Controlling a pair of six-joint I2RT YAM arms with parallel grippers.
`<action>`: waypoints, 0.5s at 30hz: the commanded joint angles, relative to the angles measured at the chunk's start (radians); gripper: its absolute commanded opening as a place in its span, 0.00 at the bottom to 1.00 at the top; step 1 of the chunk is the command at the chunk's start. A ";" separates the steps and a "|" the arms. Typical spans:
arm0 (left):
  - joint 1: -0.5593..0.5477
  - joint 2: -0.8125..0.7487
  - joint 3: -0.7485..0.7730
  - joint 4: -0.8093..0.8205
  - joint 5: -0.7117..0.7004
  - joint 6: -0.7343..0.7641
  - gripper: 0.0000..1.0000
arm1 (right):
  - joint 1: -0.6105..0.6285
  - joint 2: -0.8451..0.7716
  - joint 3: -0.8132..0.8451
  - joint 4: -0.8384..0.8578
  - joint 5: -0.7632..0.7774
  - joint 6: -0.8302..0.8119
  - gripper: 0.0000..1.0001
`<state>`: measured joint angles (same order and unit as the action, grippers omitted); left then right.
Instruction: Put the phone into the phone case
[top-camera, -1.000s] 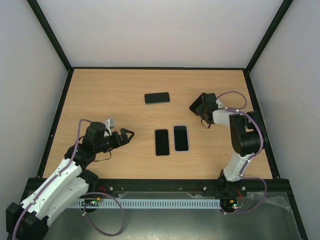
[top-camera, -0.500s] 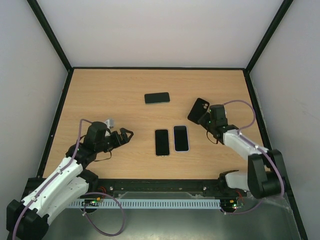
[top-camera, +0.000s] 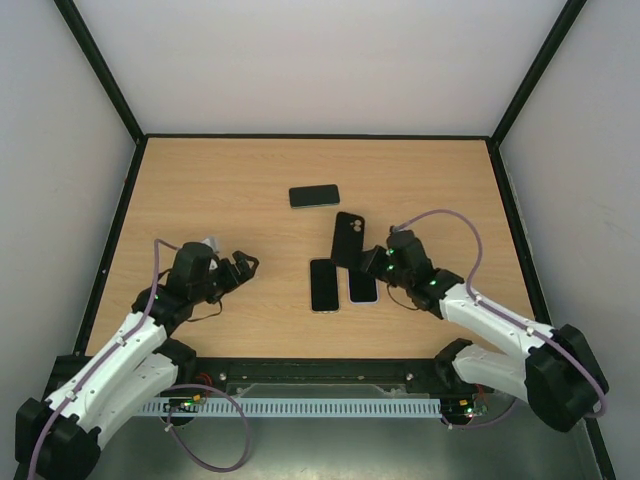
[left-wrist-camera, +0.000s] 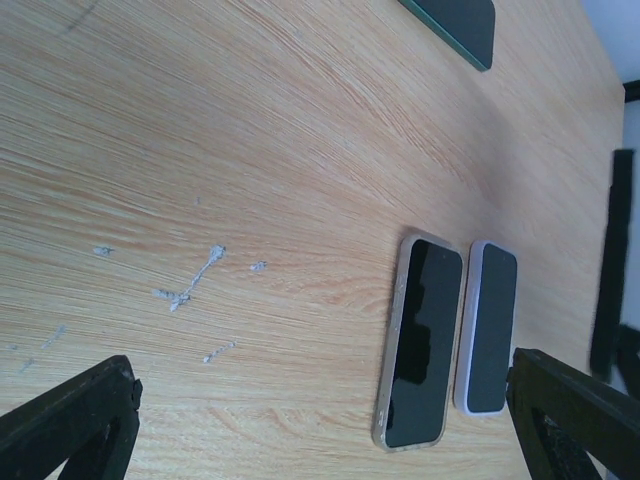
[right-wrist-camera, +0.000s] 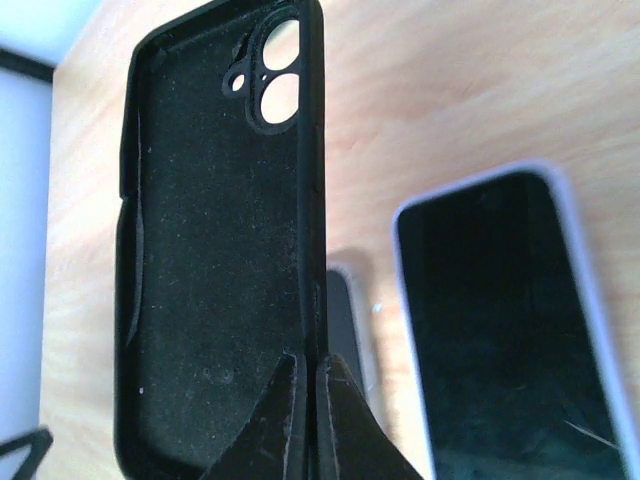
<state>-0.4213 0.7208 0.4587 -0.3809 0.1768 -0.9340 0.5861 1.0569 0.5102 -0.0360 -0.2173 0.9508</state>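
Beside the pale-edged phone (top-camera: 362, 277), your right gripper (top-camera: 372, 262) pinches the empty phone case (top-camera: 348, 238). Left gripper (top-camera: 245, 266) gapes, idle; no phone fitted yet.

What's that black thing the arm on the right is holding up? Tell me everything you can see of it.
It is an empty black phone case, matte and rubbery-looking, with a speckled lining. A camera cut-out with round holes sits in one corner. The right gripper is shut on one long edge, holding it clear of the wooden table, tilted, near a pale-rimmed phone lying screen up.
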 joint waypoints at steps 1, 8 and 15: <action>0.014 -0.010 0.004 -0.011 -0.023 -0.043 0.99 | 0.132 0.050 -0.011 0.102 0.047 0.082 0.02; 0.029 -0.008 0.002 -0.023 -0.030 -0.057 1.00 | 0.354 0.199 0.015 0.209 0.107 0.166 0.02; 0.051 -0.006 -0.016 -0.026 -0.006 -0.058 0.99 | 0.500 0.372 0.073 0.281 0.163 0.205 0.02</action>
<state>-0.3824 0.7189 0.4583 -0.3874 0.1604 -0.9833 1.0306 1.3674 0.5331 0.1596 -0.1268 1.1110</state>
